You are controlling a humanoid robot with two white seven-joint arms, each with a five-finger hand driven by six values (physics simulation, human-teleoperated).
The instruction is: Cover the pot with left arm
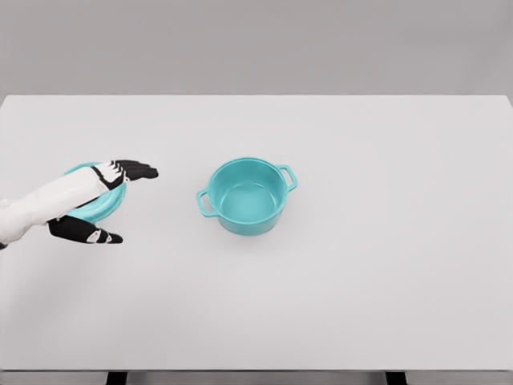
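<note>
On a smooth white table point(361, 281), near its middle: round teal pot point(248, 196), uncovered, glossy, with two small loop handles on opposite sides of the rim. Well to its left, flat on the tabletop: matching teal lid point(108, 200), disc-shaped, mostly hidden under the white forearm. Over the lid: left hand point(104, 196), black fingers point(138, 170) stretched toward the pot, thumb spread below, whether touching the lid impossible to tell. Bare tabletop between lid and pot.
</note>
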